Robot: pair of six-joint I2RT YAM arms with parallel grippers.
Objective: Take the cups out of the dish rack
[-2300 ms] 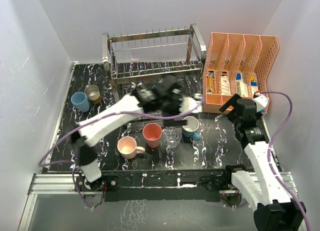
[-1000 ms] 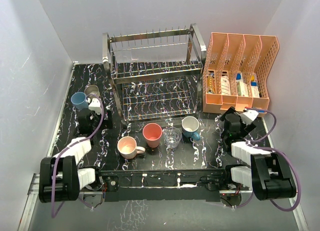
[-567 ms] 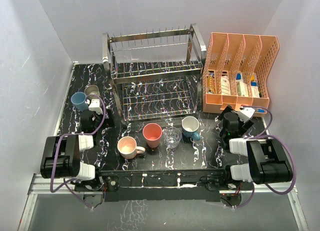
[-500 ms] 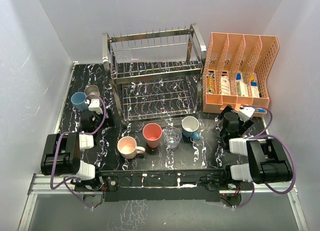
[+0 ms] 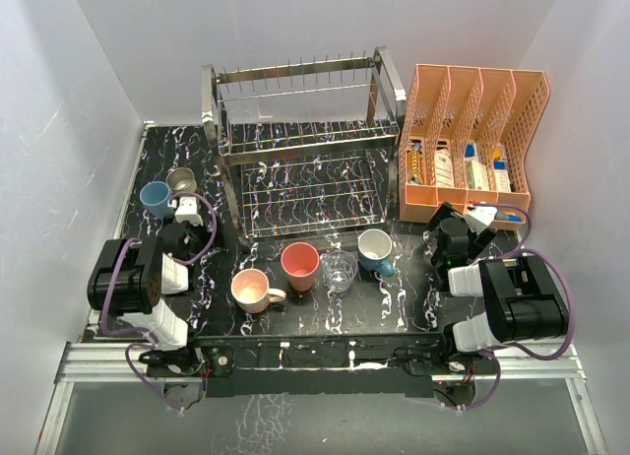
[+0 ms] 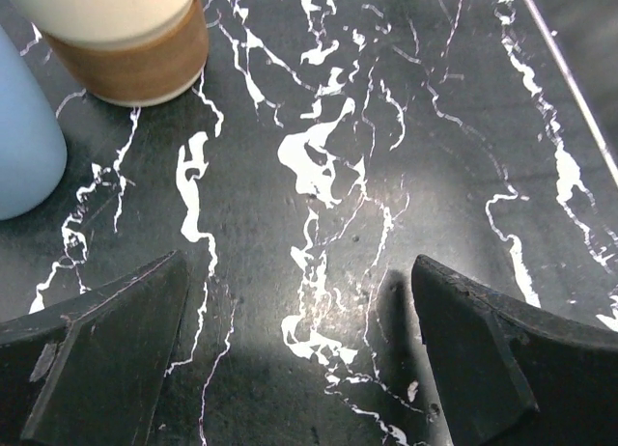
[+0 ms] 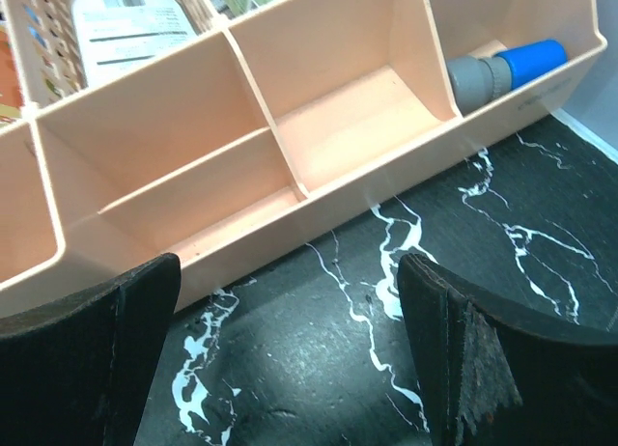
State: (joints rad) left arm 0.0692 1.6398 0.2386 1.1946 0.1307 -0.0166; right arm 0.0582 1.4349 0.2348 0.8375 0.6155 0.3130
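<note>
The chrome dish rack stands at the back middle and holds no cups. Four cups sit in a row in front of it: the pale pink mug, salmon-red tumbler, clear glass tumbler and teal mug. The light blue tumbler and tan cup stand at the far left; both show in the left wrist view, the tumbler and the tan cup. My left gripper is folded low by them, open and empty. My right gripper is folded low at the right, open and empty.
The orange perforated file organiser stands at the back right, holding packets and a blue-capped tube; its front wall lies just ahead of my right gripper. White walls close in the black marbled mat on three sides.
The left arm has pulled back from the rack's front and folded down at the left. The right arm has folded down at the right. The cups have not moved.
</note>
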